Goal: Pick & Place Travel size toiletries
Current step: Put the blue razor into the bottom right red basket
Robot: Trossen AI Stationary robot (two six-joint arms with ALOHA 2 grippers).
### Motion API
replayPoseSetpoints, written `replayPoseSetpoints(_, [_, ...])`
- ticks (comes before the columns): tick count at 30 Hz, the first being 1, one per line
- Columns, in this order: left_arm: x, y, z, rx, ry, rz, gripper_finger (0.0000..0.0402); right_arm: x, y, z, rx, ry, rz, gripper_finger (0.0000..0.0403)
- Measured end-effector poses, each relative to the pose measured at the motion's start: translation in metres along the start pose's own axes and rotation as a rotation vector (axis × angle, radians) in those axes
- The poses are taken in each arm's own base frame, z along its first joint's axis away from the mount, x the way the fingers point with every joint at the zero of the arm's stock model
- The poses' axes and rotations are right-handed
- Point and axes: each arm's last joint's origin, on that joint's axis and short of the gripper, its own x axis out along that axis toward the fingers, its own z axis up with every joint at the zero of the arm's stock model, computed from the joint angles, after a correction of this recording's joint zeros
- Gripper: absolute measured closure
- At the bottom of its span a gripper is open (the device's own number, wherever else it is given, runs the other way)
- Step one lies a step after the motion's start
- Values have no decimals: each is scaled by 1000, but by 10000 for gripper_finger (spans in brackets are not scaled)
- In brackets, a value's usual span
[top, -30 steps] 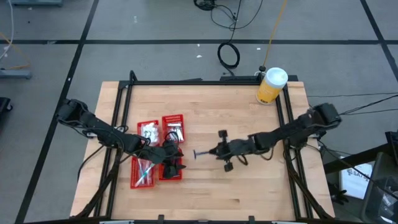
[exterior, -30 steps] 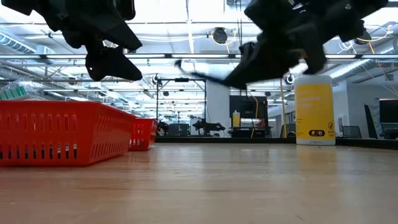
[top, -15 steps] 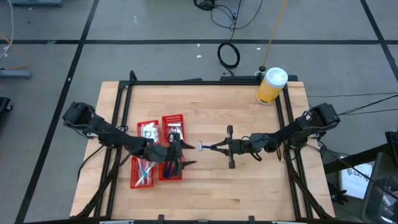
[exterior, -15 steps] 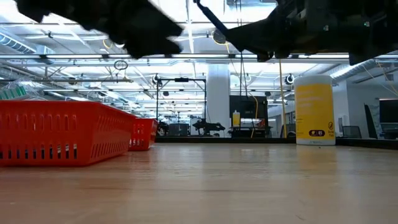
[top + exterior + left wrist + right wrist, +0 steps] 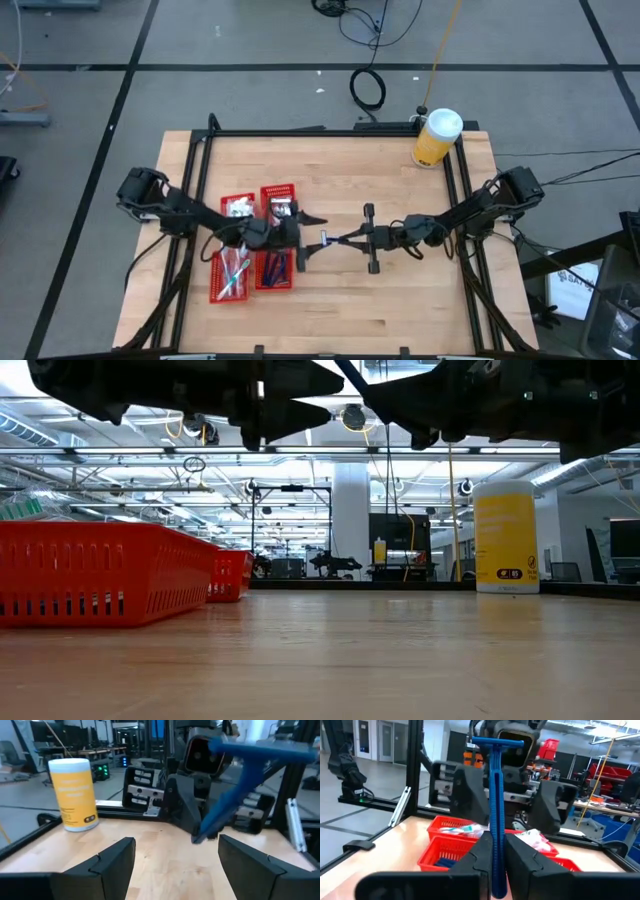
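I see the red baskets point(image 5: 254, 247) at the left of the table point(image 5: 400, 310), four in a block. The near pair holds a clear-wrapped toothbrush point(image 5: 233, 276) on the left and dark blue razors point(image 5: 275, 266) on the right; the far pair holds white packets point(image 5: 238, 208) and small silver items point(image 5: 283, 211).

My left gripper point(image 5: 306, 233) has swung away from the baskets since a second ago. It was over the near right basket then; now it points right, toward the table's middle, its fingers point(image 5: 116, 859) spread wide with nothing between them.

Facing it from the right, my right gripper point(image 5: 347, 239) is clamped tight on the handle of a blue razor point(image 5: 495, 795), head end toward the left gripper. The razor point(image 5: 330, 238) sits in the air above the table's middle, just beside the left fingertips, and I cannot tell whether they touch. A second ago the right arm carried it a little lower and nearer; over the last half second it has barely shifted.

Far right, the yellow jar point(image 5: 436, 138) stands upright at the table's corner, unmoved.
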Motion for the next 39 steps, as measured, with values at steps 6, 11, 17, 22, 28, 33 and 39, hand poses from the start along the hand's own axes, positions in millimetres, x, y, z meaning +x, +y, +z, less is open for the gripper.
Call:
replayPoseSetpoints(6, [3, 8, 1, -37, -8, -28, 128, 0, 0, 0, -3, 5, -4, 382])
replayPoseSetpoints(11, [4, 7, 4, -33, -39, -122, 148, 0, 0, 0, -3, 5, -4, 382])
replayPoseSetpoints(17, [4, 7, 6, -39, -61, -129, 167, 0, 0, 0, -3, 5, -5, 382])
replayPoseSetpoints(22, [9, 5, 3, -44, -61, -130, 169, 0, 0, 0, -3, 4, -5, 382])
replayPoseSetpoints(28, [30, -3, 0, -3, -63, -144, 170, 0, -1, -1, -5, 14, -6, 382])
replayPoseSetpoints(33, [29, -6, 4, 66, -66, -152, 187, 0, 0, -2, -6, 20, -5, 382])
replayPoseSetpoints(39, [18, -12, 21, 138, -63, -169, 259, 0, 0, -2, -7, 24, -1, 382])
